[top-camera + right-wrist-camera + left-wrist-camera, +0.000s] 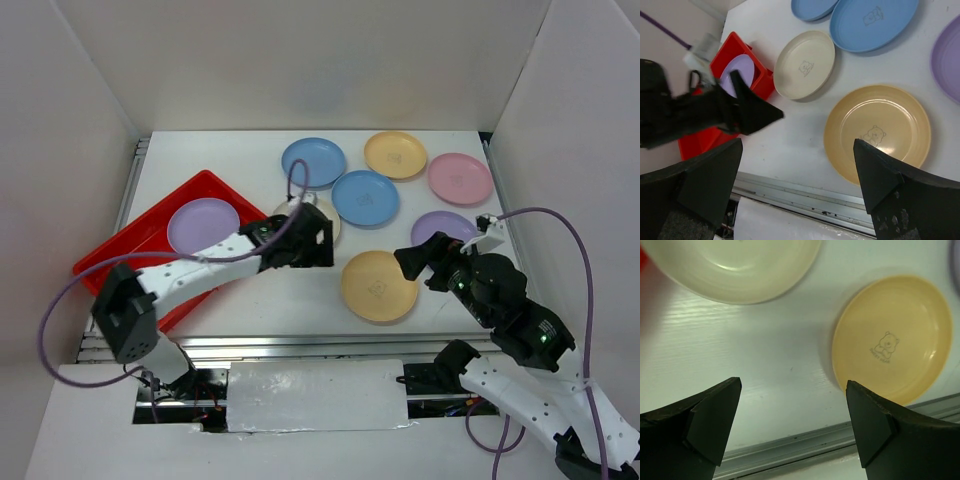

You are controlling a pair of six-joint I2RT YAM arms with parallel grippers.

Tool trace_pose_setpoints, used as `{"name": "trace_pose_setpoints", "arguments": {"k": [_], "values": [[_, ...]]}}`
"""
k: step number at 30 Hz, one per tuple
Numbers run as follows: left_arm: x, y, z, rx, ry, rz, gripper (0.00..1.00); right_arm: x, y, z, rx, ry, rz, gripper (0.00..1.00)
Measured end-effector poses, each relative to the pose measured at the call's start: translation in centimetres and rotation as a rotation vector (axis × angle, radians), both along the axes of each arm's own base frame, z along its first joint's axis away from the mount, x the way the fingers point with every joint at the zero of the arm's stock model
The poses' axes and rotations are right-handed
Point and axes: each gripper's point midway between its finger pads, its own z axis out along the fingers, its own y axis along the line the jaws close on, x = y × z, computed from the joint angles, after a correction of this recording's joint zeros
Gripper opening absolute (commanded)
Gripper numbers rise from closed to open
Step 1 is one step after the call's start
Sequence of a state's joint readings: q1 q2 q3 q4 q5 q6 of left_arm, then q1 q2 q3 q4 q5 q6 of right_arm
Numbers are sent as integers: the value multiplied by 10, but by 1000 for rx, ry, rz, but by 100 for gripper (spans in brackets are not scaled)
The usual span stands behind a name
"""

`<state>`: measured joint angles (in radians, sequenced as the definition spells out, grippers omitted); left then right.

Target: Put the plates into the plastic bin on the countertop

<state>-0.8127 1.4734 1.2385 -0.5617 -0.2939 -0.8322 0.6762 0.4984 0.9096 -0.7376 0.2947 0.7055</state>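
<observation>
One purple plate (203, 224) lay in the red bin (130, 250); both grippers stood wide open and empty.
The bin sat at the left of the countertop (290, 300). The left gripper (792, 420) hung by the cream plate (804, 64) just right of the bin, jaws spread, holding nothing. The right gripper (797, 185), equally wide, hovered between the near yellow plate (379, 286) and a second purple plate (440, 228). Two blue plates (313, 162), another yellow plate (395, 154) and a pink plate (460, 178) lay farther back.

Top camera looks down; both wrist cameras share one yellow plate (892, 340).
</observation>
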Motion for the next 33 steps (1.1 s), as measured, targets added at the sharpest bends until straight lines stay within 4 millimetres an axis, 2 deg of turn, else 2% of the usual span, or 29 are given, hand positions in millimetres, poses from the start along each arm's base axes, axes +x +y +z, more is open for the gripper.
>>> {"name": "trace_pose_setpoints", "arguments": {"k": [4, 9, 12, 15, 16, 18, 19, 21, 22, 25, 28, 31, 33], "values": [[-7, -45, -50, 99, 77, -53, 99, -4, -9, 3, 3, -4, -25, 100], [-3, -85, -85, 150, 111, -88, 96, -10, -15, 1, -3, 0, -32, 100], [-4, -96, -104, 167, 137, -82, 90, -14, -18, 1, -2, -1, -31, 100], [-6, -93, -120, 194, 166, -65, 83, -16, -19, 2, 4, -8, -30, 100], [-7, -92, -125, 203, 174, -65, 73, -17, -19, 2, 5, -9, -29, 100], [-7, -92, -130, 207, 182, -58, 60, -17, -19, 3, 8, -11, -27, 100], [-7, -92, -131, 207, 185, -58, 46, -17, -19, 3, 9, -11, -25, 100], [-7, -92, -133, 200, 190, -48, 35, -18, -18, 3, 10, -11, -22, 100], [-7, -93, -135, 194, 190, -45, 19, -18, -18, 3, 10, -10, -21, 100], [-7, -97, -132, 152, 179, -36, 0, -18, -17, 3, 11, -9, -15, 100], [-18, -92, -114, 127, 149, -25, 0, -19, -17, 3, 12, -9, -10, 100], [-41, -65, -86, 156, 118, -23, 0, -19, -16, 3, 14, -9, -8, 100], [-53, -45, -54, 145, 87, -21, 0, -19, -16, 4, 15, -10, -7, 100]]}}
